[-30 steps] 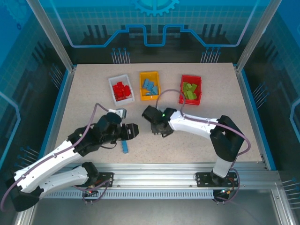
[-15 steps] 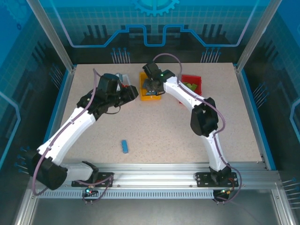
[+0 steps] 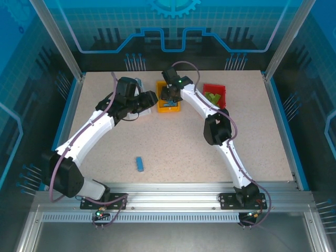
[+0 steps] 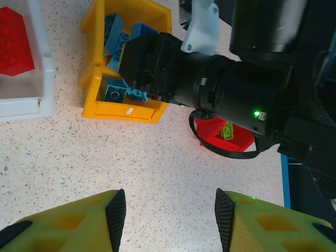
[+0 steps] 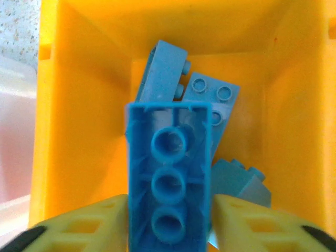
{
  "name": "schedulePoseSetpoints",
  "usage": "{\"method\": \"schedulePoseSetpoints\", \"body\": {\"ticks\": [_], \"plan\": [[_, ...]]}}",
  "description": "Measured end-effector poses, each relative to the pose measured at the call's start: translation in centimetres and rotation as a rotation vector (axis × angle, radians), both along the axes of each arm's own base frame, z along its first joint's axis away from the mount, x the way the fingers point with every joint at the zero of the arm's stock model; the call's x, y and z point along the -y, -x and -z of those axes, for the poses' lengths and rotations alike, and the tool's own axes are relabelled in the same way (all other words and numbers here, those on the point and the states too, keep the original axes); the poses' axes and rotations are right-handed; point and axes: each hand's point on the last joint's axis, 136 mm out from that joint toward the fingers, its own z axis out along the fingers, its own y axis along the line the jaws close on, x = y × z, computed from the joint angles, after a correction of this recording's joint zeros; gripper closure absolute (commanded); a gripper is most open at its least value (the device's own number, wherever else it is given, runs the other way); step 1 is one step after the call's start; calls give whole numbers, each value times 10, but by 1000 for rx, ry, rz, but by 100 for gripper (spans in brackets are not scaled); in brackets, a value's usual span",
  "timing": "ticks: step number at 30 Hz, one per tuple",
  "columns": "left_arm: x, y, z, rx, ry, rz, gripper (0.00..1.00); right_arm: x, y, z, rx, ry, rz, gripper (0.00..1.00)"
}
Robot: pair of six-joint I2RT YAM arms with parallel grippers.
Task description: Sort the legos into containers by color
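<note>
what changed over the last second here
Both grippers swung from mid-table out to the far bins. The right gripper is now over the yellow bin, shut on a blue brick. The left gripper is by the white bin, jaws open and empty. The loose blue brick near the front edge and all three bins stayed put.

No legible text or numbers, small white sticker (image 4: 129,111) on yellow bin (image 4: 102,108), too blurred to read
</note>
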Motion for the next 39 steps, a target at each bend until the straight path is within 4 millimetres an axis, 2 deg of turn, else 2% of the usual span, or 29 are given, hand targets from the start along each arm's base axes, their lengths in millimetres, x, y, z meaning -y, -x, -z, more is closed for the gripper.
{"method": "schedulePoseSetpoints", "body": {"ticks": [4,7,10,13,16,18,21,24,26,28,29,31,33,35,39], "plan": [[-2,4,7,-14,-7,1,48,-3,0,-3,4,-11,-6,45],[-3,8,8,-19,-9,0,49,-4,1,-5,5,-11,-9,48],[-6,14,1,-4,-3,0,49,-2,8,-14,9,-2,-9,51],[-11,28,-12,15,4,0,48,0,22,-41,40,2,-10,54],[-20,48,-21,22,4,-5,46,6,45,-81,100,-7,-14,53],[-28,64,-20,6,-10,-15,45,11,66,-109,153,-22,-19,52],[-42,93,2,-66,-48,-33,41,18,115,-143,239,-43,-56,48],[-55,124,43,-184,-97,-40,37,7,171,-151,310,-68,-161,44],[-63,151,80,-294,-137,-42,34,-12,227,-134,325,-74,-312,43],[-65,173,108,-379,-170,-28,33,-26,272,-114,312,-71,-439,41],[-65,186,123,-427,-186,-17,32,-34,303,-97,295,-66,-527,39],[-62,205,145,-489,-215,9,30,-39,346,-73,270,-52,-642,36],[-58,220,162,-537,-240,37,29,-40,380,-57,247,-46,-724,34],[-57,228,176,-572,-257,48,29,-39,403,-49,232,-55,-773,34],[-53,231,198,-626,-284,47,30,-38,429,-41,215,-75,-800,34]]}}
